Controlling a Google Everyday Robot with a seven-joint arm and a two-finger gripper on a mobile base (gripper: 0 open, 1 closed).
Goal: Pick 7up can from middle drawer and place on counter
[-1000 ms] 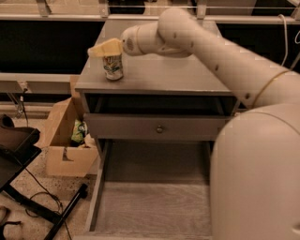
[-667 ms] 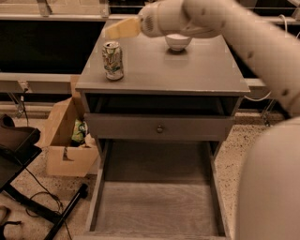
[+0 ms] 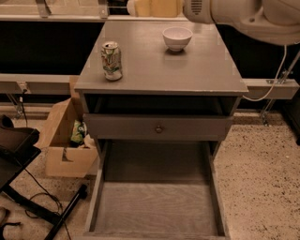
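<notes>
– Since there is one camera view on file, begin with the task's object: where is the 7up can (image 3: pixel 111 60)?

– It is upright on the counter (image 3: pixel 187 70), near the front left corner and set back a little from both edges. It is a silver-white can with green and red markings. Nothing touches it.

– And the gripper (image 3: pixel 152 7)?

– It is at the top of the view, over the far edge of the counter, and partly cut off by the frame. It shows as a pale yellow shape at the end of the white arm (image 3: pixel 243 14), which comes in from the upper right. How far the claw is open cannot be told. No object is seen in its hold. It is well apart from the can.

– What else is on the counter?

– A white bowl (image 3: pixel 177 38) stands toward the far side, just right of centre. It is apart from the can and lower in the view than the gripper.

– What is the state of the cabinet?

– The middle drawer (image 3: pixel 157 206) is pulled well out toward the camera, with its wood-grain floor and low side walls in plain view. Above it is a grey drawer front (image 3: pixel 136 127) with a small round knob (image 3: pixel 159 128), and that one is closed.

– And the surroundings?

– The speckled floor (image 3: pixel 262 178) shows to the right. An open cardboard box (image 3: pixel 65 150) stands against the cabinet's left side and holds a green item (image 3: pixel 78 132) that cannot be identified. A black stand (image 3: pixel 14 150) with trailing cables is at the lower left. A light cable (image 3: pixel 276 79) hangs at the right.
</notes>
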